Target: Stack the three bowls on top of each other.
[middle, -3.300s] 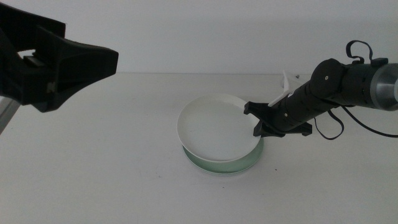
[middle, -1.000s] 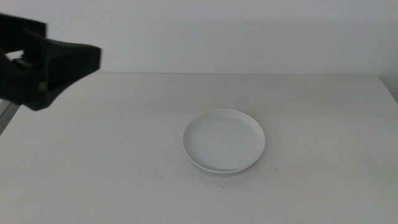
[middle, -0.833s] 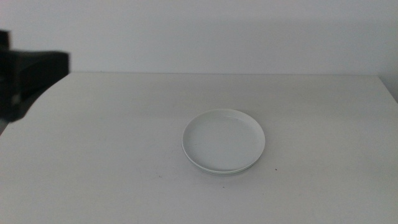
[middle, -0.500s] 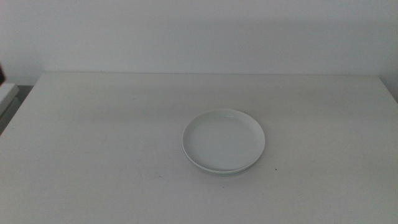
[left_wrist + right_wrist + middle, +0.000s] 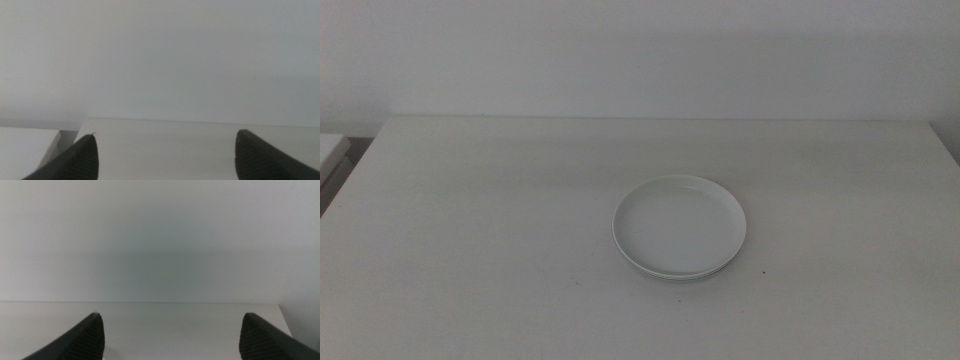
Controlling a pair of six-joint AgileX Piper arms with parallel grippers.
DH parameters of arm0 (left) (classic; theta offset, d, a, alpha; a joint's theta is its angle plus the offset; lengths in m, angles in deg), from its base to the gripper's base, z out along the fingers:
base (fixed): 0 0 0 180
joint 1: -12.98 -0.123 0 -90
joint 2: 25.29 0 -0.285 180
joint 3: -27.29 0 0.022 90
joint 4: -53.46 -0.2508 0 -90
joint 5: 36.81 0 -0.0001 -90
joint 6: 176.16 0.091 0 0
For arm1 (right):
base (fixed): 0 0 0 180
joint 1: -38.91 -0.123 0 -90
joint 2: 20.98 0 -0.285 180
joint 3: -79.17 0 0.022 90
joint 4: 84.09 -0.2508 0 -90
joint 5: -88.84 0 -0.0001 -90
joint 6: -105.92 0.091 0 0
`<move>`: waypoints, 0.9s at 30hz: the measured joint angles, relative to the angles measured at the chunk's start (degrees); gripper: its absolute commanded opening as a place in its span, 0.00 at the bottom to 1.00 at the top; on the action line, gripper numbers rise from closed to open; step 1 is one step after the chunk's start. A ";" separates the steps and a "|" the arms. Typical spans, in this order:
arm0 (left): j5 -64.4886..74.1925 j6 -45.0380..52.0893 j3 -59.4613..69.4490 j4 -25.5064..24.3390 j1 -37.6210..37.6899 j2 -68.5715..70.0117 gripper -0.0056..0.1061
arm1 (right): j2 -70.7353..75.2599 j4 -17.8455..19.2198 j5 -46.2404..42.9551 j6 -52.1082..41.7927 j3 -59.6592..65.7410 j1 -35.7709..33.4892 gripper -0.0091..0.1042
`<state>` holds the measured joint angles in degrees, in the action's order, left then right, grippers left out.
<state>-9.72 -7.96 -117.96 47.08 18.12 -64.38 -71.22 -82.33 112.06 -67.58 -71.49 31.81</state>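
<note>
Both arms have gone from the middle view since the earlier frames: the dark left arm that filled the upper left of the frame and the right arm that reached in from the right edge to the bowls are no longer visible there. What remains is a white table (image 5: 470, 250) against a pale wall, with the stack of bowls (image 5: 679, 228) sitting slightly right of centre and a little below the middle of the frame. The white bowl (image 5: 679, 222) is on top, round and shallow with a low rim. Beneath it only a thin edge of another bowl shows along the lower rim; its colour is too faint to name, and the separate layers of the stack cannot be counted.

Seen from the left wrist, the left gripper (image 5: 165, 155) has its two dark jaws spread wide apart, with nothing between them but the table's far edge and the wall. From the right wrist, the right gripper (image 5: 172, 335) shows the same: jaws wide apart, holding nothing, facing the wall above the table.
</note>
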 measured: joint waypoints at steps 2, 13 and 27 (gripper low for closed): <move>-0.27 0.00 0.14 -0.11 0.00 0.00 0.89 | 0.00 0.00 0.00 0.00 0.00 0.00 0.85; -6.38 0.00 18.35 -0.21 0.00 17.28 0.89 | 18.94 3.99 -4.99 0.04 22.55 5.95 0.85; -6.87 0.00 38.93 0.68 0.00 31.13 0.89 | 42.17 3.81 -5.75 0.04 47.67 7.66 0.85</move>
<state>-16.59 -7.96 -79.02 47.76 18.12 -33.25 -29.04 -78.53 106.31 -67.54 -23.82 39.47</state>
